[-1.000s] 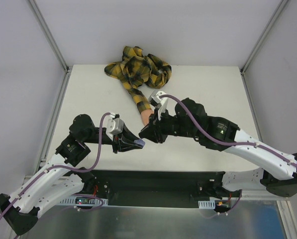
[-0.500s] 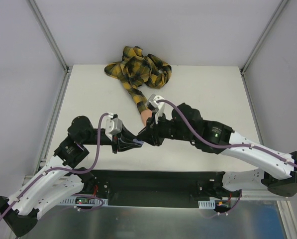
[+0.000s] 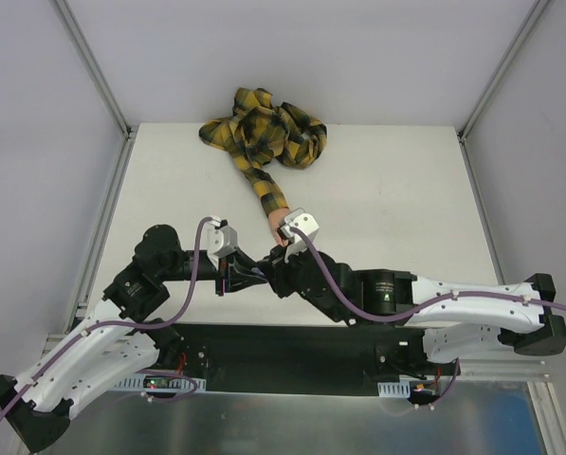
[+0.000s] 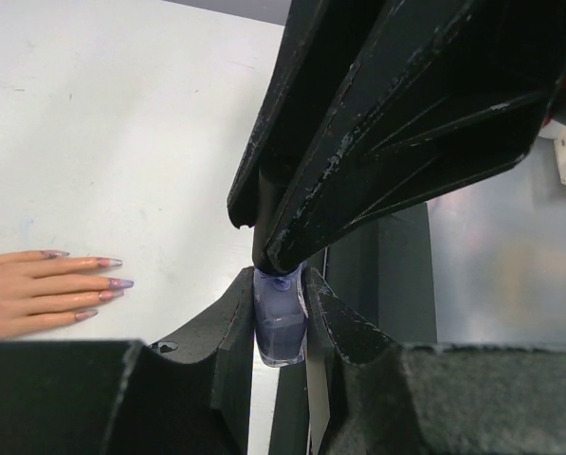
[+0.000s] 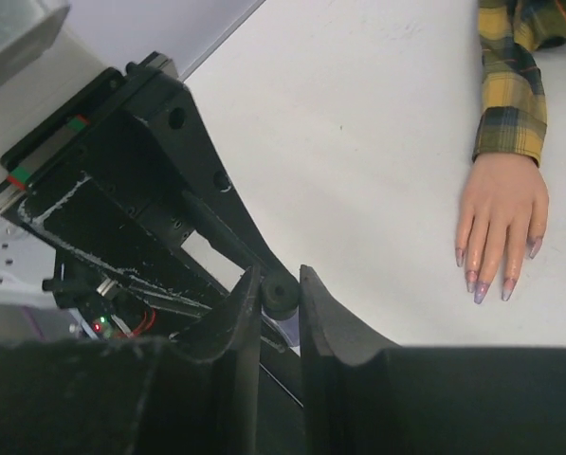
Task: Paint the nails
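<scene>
A peach mannequin hand (image 5: 501, 220) with a yellow-black plaid sleeve (image 3: 264, 137) lies on the white table, its pinkish-purple nails (image 5: 489, 287) pointing toward the arms; the nails also show in the left wrist view (image 4: 112, 282). My left gripper (image 4: 281, 313) is shut on a small purple polish bottle (image 4: 280, 327). My right gripper (image 5: 281, 296) is shut on the bottle's round black cap (image 5: 281, 296), fingers (image 4: 358, 133) meeting the left gripper head-on. Both grippers (image 3: 264, 275) meet near the table's front edge, below the hand (image 3: 279, 224).
The bunched plaid shirt (image 3: 264, 128) lies at the table's back middle. Metal frame posts (image 3: 93, 66) stand at the back corners. The black mounting rail (image 3: 292, 346) runs along the near edge.
My right arm has turned and lowered its gripper a little, still holding the bottle together with the left gripper. The left gripper stayed nearly still.
</scene>
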### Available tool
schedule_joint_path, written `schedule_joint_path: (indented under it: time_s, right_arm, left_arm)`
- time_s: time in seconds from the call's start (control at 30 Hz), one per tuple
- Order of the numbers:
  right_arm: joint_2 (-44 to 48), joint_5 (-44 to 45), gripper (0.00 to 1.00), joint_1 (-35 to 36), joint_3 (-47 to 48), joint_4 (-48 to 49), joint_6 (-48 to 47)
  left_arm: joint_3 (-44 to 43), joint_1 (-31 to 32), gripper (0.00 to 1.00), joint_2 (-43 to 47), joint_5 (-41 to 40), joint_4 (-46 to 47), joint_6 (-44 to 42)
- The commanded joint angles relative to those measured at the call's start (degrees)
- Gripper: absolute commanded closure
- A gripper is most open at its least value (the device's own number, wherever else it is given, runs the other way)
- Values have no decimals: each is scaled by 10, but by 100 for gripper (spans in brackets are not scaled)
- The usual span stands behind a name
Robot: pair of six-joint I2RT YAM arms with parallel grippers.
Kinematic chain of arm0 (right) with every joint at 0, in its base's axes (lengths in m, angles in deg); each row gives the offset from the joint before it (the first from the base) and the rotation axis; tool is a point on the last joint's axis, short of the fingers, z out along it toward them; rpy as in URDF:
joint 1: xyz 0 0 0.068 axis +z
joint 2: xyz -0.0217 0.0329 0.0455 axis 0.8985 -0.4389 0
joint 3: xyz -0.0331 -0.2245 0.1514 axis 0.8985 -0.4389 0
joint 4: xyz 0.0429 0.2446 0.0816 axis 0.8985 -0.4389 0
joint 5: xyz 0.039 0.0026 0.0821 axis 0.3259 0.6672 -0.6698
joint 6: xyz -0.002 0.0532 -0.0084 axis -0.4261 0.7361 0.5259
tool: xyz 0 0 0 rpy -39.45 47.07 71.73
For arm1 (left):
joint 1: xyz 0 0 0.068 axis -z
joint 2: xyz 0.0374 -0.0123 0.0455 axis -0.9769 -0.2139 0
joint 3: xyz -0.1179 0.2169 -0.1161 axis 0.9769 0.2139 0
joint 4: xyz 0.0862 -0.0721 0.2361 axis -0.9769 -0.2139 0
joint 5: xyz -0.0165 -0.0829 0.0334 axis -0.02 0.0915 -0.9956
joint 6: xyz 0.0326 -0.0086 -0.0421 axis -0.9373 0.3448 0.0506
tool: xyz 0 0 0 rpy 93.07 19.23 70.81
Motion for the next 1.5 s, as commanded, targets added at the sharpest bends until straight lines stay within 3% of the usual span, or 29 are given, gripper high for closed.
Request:
schedule_joint_path:
  time_s: [0.0, 0.13, 0.23, 0.37, 0.47, 0.57, 0.67, 0.7, 0.83, 0.9, 1.1, 1.47]
  right_arm:
    - [-5, 14, 99, 24, -42, 21, 94]
    - [-6, 9, 94, 20, -21, -2, 89]
    - [-5, -23, 80, 9, -7, -11, 66]
    - [5, -50, 44, 2, 25, -34, -14]
    - [23, -110, 33, -19, 64, -67, -91]
    - [61, -197, 20, -39, 81, -95, -186]
    - [99, -402, 16, -105, 78, -96, -228]
    - [103, -500, 16, -126, 77, -97, -232]
    - [98, -657, 18, -220, 97, -127, -262]
    - [82, -703, 22, -233, 116, -139, -275]
    - [43, -784, 43, -261, 148, -171, -322]
    - [2, -792, 51, -260, 162, -186, -349]
  left_arm:
    - [-16, 2, 100, 7, -61, 105, -13]
    - [-18, 2, 100, 3, -51, 105, -13]
    - [-20, 2, 100, -2, -27, 105, -13]
    - [-26, 3, 100, -16, 18, 105, -9]
    - [-30, 3, 100, -25, 45, 105, -4]
    - [-33, 3, 100, -33, 71, 105, 3]
    - [-37, 3, 100, -44, 124, 112, 13]
    - [-40, 3, 100, -46, 153, 113, 22]
    - [-42, 5, 100, -55, 188, 125, 37]
    - [-41, 5, 100, -55, 196, 127, 39]
    - [-40, 5, 100, -59, 218, 140, 52]
    - [-39, 5, 100, -59, 224, 147, 58]
